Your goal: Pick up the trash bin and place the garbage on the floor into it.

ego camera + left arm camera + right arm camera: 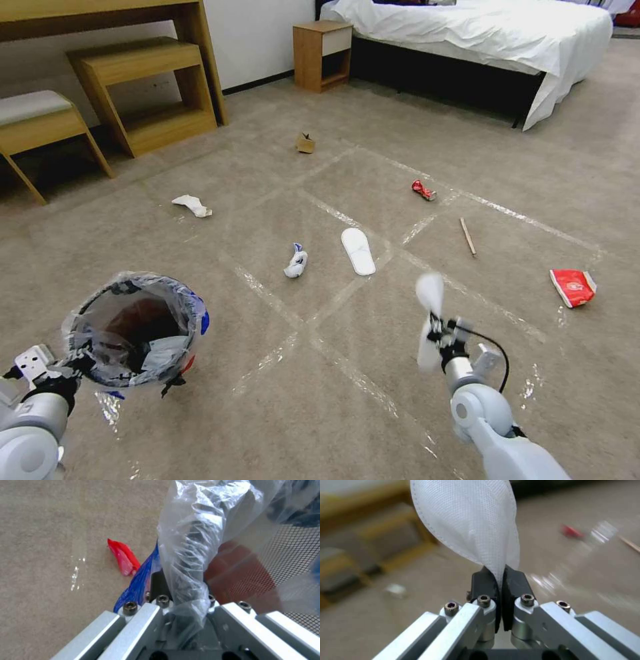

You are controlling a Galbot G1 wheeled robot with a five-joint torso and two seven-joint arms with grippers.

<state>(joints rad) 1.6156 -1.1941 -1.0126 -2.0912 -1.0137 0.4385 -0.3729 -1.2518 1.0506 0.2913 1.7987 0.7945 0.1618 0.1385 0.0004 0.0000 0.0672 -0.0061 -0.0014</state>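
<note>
The black trash bin [133, 330] with its clear printed liner hangs off the floor at lower left, my left gripper [75, 363] shut on its rim. Up close, that left gripper [180, 590] pinches the liner [186, 542] against the black mesh wall [246, 580]. My right gripper [437, 330] is shut on a white slipper [427, 313], held upright above the carpet; its pads [515, 580] clamp the slipper [466, 522]. Garbage on the floor: another slipper [358, 251], a blue-white tissue wad [296, 261], a white tissue [192, 205], a cardboard scrap [305, 143], a red can [423, 190], a stick [467, 236] and a red wrapper [573, 287].
A wooden desk and benches [143, 87] stand at the back left, a nightstand [323, 53] and a bed [480, 33] at the back. Shiny tape strips [347, 220] grid the carpet. A red part of the liner hangs outside the bin.
</note>
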